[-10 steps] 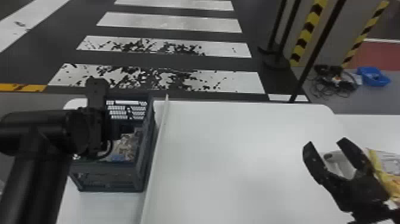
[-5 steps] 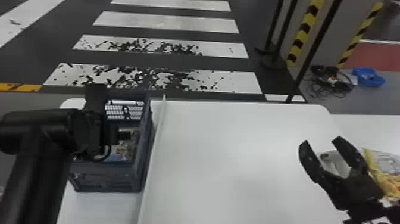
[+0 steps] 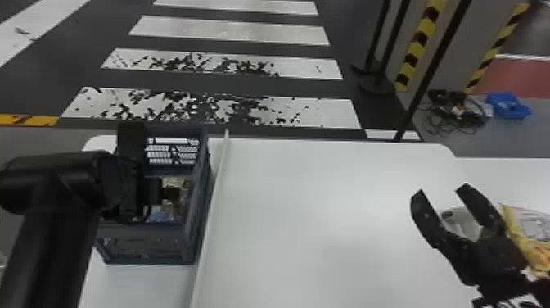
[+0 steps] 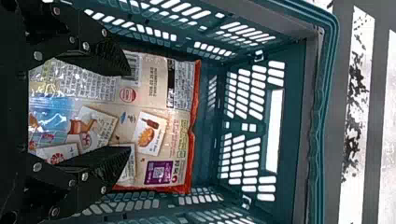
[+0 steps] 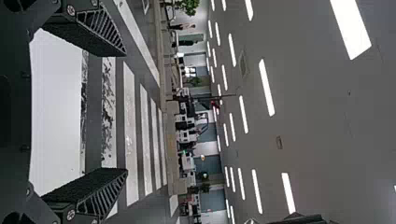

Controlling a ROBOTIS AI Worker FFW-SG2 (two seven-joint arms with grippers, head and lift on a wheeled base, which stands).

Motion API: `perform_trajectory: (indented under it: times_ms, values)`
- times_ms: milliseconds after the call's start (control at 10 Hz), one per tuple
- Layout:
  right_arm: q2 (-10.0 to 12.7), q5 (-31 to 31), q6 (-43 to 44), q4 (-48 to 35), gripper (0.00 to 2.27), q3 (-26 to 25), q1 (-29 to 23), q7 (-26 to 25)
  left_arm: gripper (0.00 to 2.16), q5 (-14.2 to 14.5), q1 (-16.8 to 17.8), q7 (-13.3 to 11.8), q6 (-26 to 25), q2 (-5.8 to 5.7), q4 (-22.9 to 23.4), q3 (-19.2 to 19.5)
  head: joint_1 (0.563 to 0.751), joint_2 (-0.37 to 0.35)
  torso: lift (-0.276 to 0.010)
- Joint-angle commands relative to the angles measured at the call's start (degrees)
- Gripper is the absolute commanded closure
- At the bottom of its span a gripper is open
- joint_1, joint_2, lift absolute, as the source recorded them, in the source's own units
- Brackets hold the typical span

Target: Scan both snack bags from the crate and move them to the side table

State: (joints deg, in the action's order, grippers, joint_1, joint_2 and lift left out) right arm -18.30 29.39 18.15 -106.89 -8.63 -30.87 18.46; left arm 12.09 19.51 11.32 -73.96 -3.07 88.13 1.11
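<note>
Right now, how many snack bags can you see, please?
2. One bag lies in the crate; a yellow bag is beside the right gripper, at the head view's right edge. More may hide beneath the first.

Teal crate (image 4: 257,112); snack bag (image 4: 154,84) beige, red-edged.

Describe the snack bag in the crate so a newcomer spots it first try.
On the white table, at the robot's left, stands an open slatted crate. The snack bag lies inside: beige, with an orange-red edge and a purple square. The other bag, beside the right claw, has yellow on it.
</note>
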Motion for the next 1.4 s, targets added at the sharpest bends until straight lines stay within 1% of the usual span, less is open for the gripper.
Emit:
perform_trajectory:
  times_ms: [0, 100, 200, 300, 400, 500, 600, 700, 800, 900, 1000, 1100, 1300]
  values:
    - [-0.4, 0.1, 0.0, 0.5, 0.12, 0.4, 0.4, 0.0, 0.46, -0.5, 0.0, -0.4, 1.9, 0.0, -1.6, 0.2, 0.695, -0.074, -0.095]
    - [-0.6, 0.1, 0.2, 0.8, 0.12, 0.8, 0.6, 0.0, 0.46, -1.0, 0.2, -0.7, 4.6, 0.09, -3.4, 0.3, 0.695, -0.07, -0.095]
    - [-0.8, 0.1, 0.2, 1.1, 0.12, 0.9, 0.7, 0.3, 0.46, -1.0, 0.6, -1.6, 6.8, 0.44, -6.0, 0.7, 0.695, -0.066, -0.095]
    - [-0.8, 0.1, 0.3, 1.2, 0.12, 1.0, 0.6, 0.6, 0.56, -1.1, 0.8, -2.3, 9.1, 0.53, -8.3, 0.9, 0.695, -0.064, -0.095]
    - [-0.9, 0.2, 0.5, 1.2, 0.12, 1.0, 0.5, 0.7, 0.82, -1.1, 0.7, -2.3, 11.1, 0.7, -10.1, 1.0, 0.695, -0.063, -0.095]
    - [-0.9, 0.3, 1.1, 1.2, 0.12, 1.0, 0.4, 0.7, 1.27, -1.1, 0.4, -2.3, 12.5, 0.79, -10.8, 1.3, 0.695, -0.063, -0.095]
    - [-0.9, 0.6, 1.4, 1.2, 0.12, 1.0, 0.2, 0.7, 1.51, -1.1, -0.1, -3.0, 12.3, 0.79, -10.6, 1.5, 0.695, -0.062, -0.095]
    - [-0.8, 0.6, 1.4, 1.2, 0.12, 1.0, 0.2, 0.7, 1.71, -1.1, -0.6, -3.3, 11.2, 0.7, -9.6, 2.1, 0.695, -0.063, -0.095]
    - [-0.6, 0.6, 1.6, 1.2, 0.12, 1.0, 0.1, 0.7, 1.78, -1.1, -1.4, -3.6, 9.8, 0.7, -7.5, 2.3, 0.695, -0.065, -0.095]
    - [-0.5, 0.7, 2.8, 1.1, 0.12, 1.0, -0.2, 0.8, 1.8, -1.2, -1.9, -3.6, 9.0, 0.7, -5.8, 2.5, 0.695, -0.064, -0.095]
    - [-0.5, 0.8, 3.0, 1.1, 0.12, 0.9, -0.2, 1.3, 1.87, -1.2, -2.5, -3.6, 8.3, 0.7, -4.1, 2.5, 0.695, -0.062, -0.095]
    - [-0.5, 1.2, 3.2, 1.1, 0.12, 0.8, -0.3, 1.3, 1.88, -1.1, -3.6, -3.3, 8.3, 0.7, -1.4, 2.5, 0.695, -0.061, -0.095]
    - [-0.5, 1.3, 3.2, 0.9, 0.12, 0.7, -0.4, 1.5, 1.88, -1.2, -5.6, -2.3, 6.8, 0.7, 5.9, 2.3, 0.695, -0.06, -0.095]
